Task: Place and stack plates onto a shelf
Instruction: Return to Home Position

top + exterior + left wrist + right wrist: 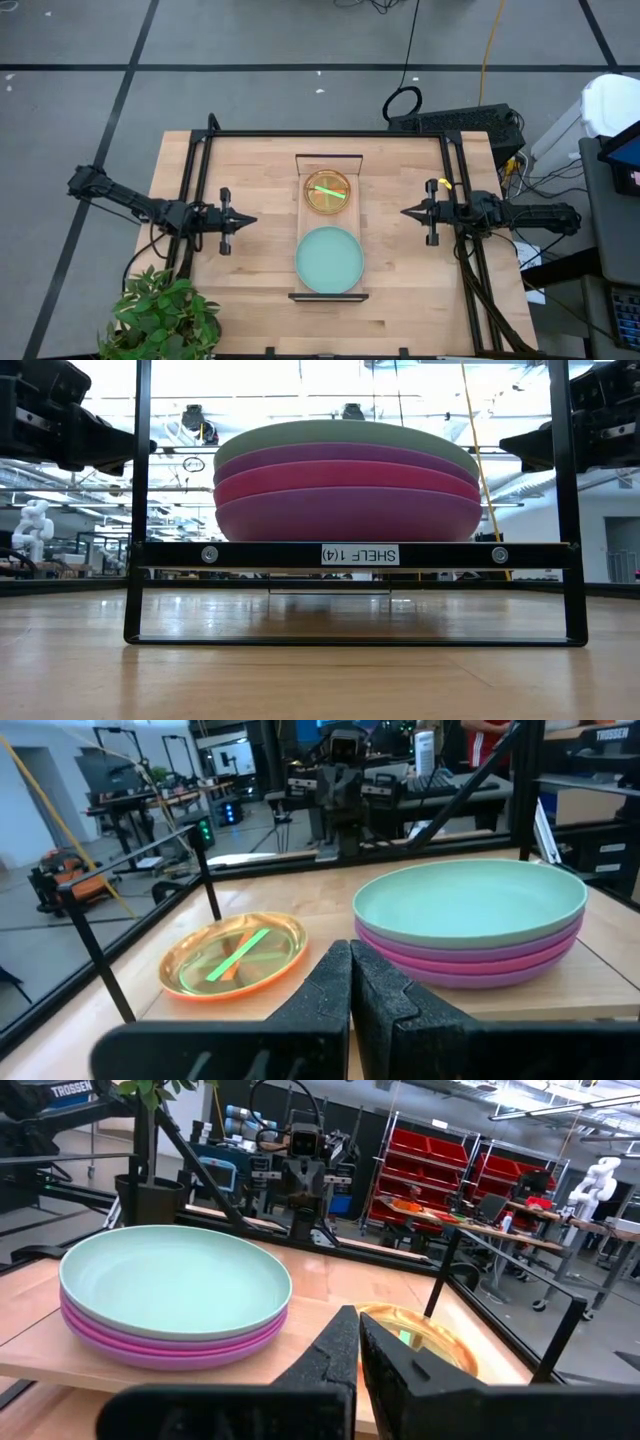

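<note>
The left gripper (243,221) and right gripper (408,212) are both pinched closed on nothing, flanking the shelf (304,219). On it sit the teal-topped large plates (329,260) and small orange stack (328,193); a careless arm swing might knock them.

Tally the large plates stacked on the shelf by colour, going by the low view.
pale teal plate: 1
purple and magenta plates: 3
Total: 4
</note>
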Tool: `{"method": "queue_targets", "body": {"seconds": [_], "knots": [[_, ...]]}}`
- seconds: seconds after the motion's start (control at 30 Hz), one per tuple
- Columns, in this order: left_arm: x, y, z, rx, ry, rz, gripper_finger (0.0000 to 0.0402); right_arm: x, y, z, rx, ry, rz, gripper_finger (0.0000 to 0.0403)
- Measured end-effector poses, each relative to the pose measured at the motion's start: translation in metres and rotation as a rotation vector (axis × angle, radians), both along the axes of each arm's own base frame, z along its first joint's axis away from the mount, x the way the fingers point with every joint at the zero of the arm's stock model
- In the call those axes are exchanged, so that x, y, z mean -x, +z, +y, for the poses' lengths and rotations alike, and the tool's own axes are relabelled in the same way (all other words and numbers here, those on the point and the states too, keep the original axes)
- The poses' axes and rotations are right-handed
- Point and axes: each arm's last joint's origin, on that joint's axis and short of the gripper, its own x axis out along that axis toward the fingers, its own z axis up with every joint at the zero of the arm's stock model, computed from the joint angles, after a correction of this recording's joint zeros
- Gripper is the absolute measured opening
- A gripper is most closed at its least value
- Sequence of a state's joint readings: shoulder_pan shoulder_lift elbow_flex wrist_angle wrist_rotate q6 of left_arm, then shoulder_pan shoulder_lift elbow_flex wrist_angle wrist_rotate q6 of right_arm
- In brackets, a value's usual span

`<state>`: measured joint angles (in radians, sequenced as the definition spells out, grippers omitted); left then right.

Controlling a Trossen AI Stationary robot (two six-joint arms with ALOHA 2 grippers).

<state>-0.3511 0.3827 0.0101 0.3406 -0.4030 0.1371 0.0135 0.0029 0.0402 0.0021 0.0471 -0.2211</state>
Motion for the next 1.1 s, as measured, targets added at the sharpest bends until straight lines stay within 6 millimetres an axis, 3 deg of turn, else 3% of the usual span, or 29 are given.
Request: {"method": "queue_targets", "body": {"seconds": [1.1], "knots": [[0.023,0.007,0.006,0.02,-0.073,-0.091,0.0001,0.0,0.006,0.0,-0.001,-0.004,-0.067,0.0]]}}
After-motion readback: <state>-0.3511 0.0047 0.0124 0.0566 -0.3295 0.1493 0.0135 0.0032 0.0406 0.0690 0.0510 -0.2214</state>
